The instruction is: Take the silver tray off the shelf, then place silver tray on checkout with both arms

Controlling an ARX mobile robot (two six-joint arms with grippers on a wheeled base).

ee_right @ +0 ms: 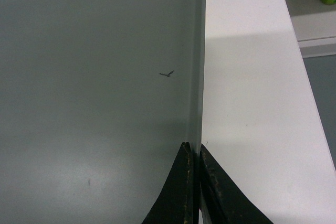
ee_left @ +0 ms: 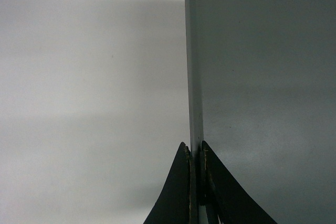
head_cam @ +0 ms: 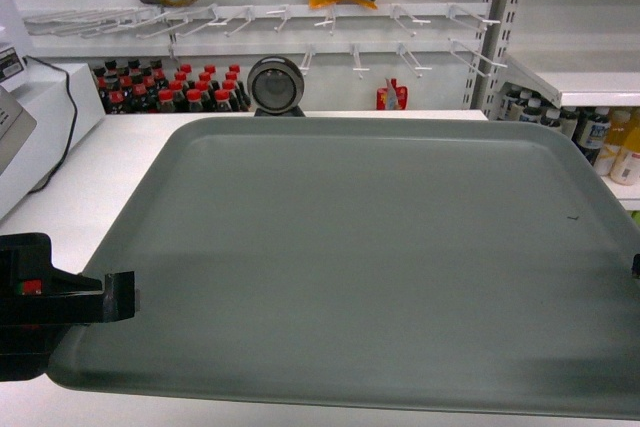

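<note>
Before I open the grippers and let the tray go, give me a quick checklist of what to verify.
1. Left gripper clamped on the tray rim: ok, jaws pinch the edge in the left wrist view.
2. Right gripper clamped on the opposite rim: ok in the right wrist view.
3. Tray over the checkout, not the shelf: ok, white counter shows along both side edges.
4. Tray resting flat on the counter: cannot tell, no view shows its underside.
5. Tray clear of the scanner: ok, the far edge stops short of it.
6. Near edge over the counter: ok, white counter shows beyond it in the head view.
</note>
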